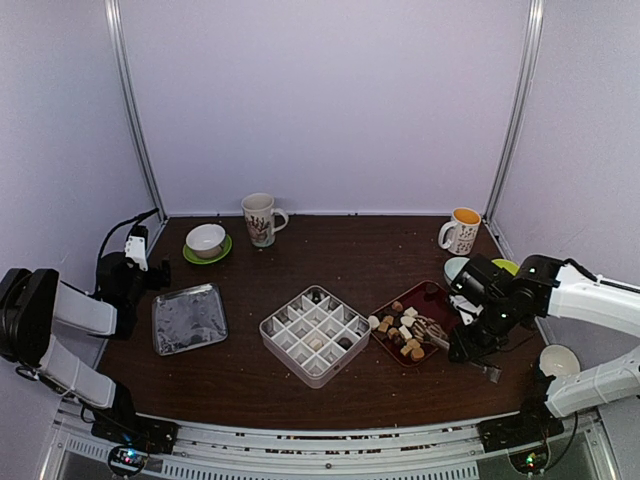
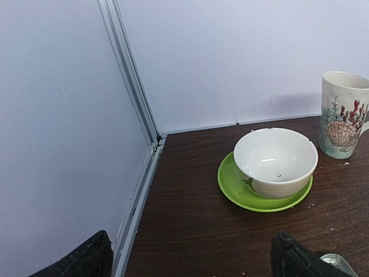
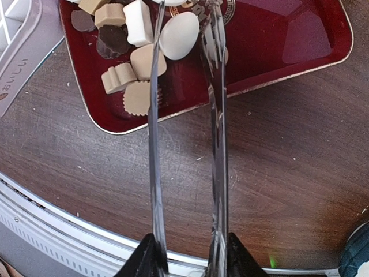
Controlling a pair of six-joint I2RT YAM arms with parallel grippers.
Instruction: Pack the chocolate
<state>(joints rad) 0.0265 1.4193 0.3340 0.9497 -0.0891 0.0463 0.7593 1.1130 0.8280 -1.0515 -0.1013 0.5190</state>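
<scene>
- R tool [image 3: 187, 261]: fingers clamped on both arms of the metal tongs [image 3: 218, 173], around their middle. The tong tips reach over the red tray [image 3: 288, 34].
- Most chocolate [image 3: 135, 55] sits heaped in the red tray's left part: tan, dk brown & white pcs. One white oval pc lies between the tong arms nr the tips; can't tell if it's pinched.
- white divided box [image 1: 287, 347] mid-counter, just left of the red tray. It holds a few pcs: a dark one in a far cell, a tan one nr centre, a dark one to the right.
- L tool [image 2: 187, 264]: fingers wide apart, low over the counter [image 2: 190, 219] nr the far-left corner.
- white bowl [image 2: 275, 161] sits on a green saucer [image 2: 230, 187]; a shell-print mug [image 2: 343, 115] stands upright just right of it.
- silver tray [image 1: 189, 318] lies flat, left of the box.
- orange-lined mug [image 1: 461, 230] stands at far right.
</scene>
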